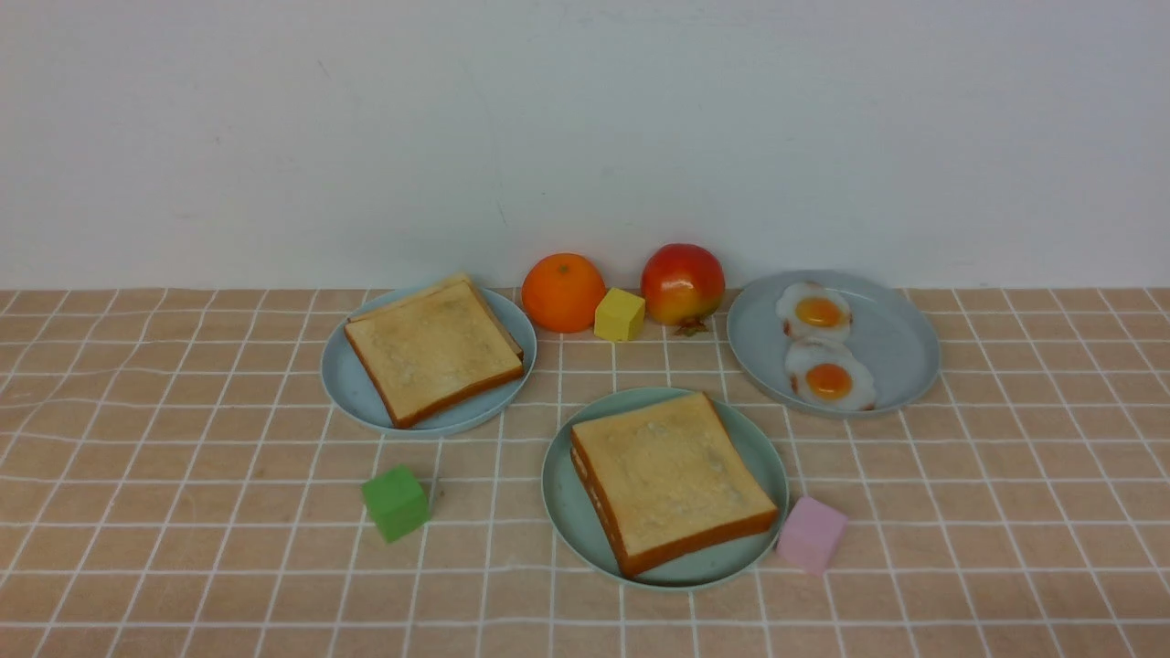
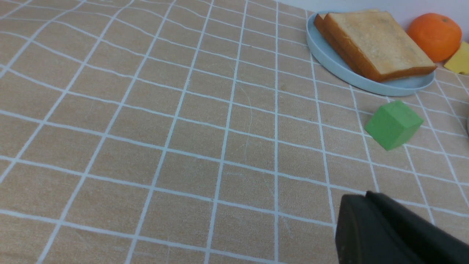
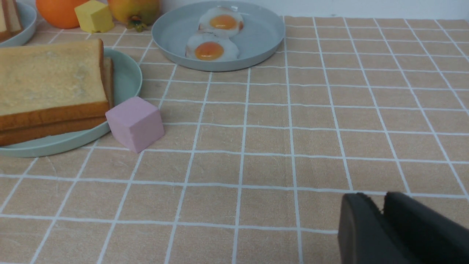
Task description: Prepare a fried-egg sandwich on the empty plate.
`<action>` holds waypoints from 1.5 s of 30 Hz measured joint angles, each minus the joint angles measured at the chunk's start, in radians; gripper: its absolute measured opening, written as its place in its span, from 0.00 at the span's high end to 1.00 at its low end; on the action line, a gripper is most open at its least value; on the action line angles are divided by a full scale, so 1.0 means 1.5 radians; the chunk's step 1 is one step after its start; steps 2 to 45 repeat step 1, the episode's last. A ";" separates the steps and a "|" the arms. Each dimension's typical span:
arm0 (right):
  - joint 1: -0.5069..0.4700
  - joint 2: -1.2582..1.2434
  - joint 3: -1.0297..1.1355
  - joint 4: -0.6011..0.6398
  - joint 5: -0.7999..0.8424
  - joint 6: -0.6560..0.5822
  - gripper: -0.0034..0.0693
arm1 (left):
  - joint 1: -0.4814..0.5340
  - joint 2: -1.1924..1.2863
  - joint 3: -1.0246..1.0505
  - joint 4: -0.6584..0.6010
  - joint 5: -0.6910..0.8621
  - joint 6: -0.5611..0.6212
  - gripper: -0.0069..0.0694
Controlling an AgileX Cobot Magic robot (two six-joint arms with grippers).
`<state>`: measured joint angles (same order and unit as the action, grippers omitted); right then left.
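The fried-egg sandwich (image 1: 672, 480) lies on the mint-green plate (image 1: 559, 512) at the table's front middle: two toast slices stacked, with a thin white sliver between them at the left edge. It also shows in the right wrist view (image 3: 47, 84) on that plate (image 3: 126, 79). Neither gripper shows in the front view. My left gripper (image 2: 366, 194) is shut and empty over bare cloth, short of the green cube (image 2: 394, 124). My right gripper (image 3: 381, 198) is part open and empty over bare cloth, well to the right of the pink cube (image 3: 135, 123).
A grey-blue plate (image 1: 334, 379) at the back left holds plain toast slices (image 1: 430, 352). Another grey-blue plate (image 1: 900, 343) at the back right holds two loose fried eggs (image 1: 816, 313). An orange (image 1: 563, 291), a yellow cube (image 1: 619, 314) and a red fruit (image 1: 682, 283) stand by the wall.
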<state>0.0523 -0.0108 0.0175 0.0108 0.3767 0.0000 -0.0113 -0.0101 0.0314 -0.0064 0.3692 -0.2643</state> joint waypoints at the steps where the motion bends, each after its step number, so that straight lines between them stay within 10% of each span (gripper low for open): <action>1: 0.000 0.000 0.000 0.000 0.000 0.000 0.79 | 0.000 0.000 0.000 0.000 0.000 0.000 0.88; 45: 0.000 0.000 0.000 0.000 0.000 0.000 0.79 | 0.000 0.000 0.000 0.000 0.000 0.000 0.88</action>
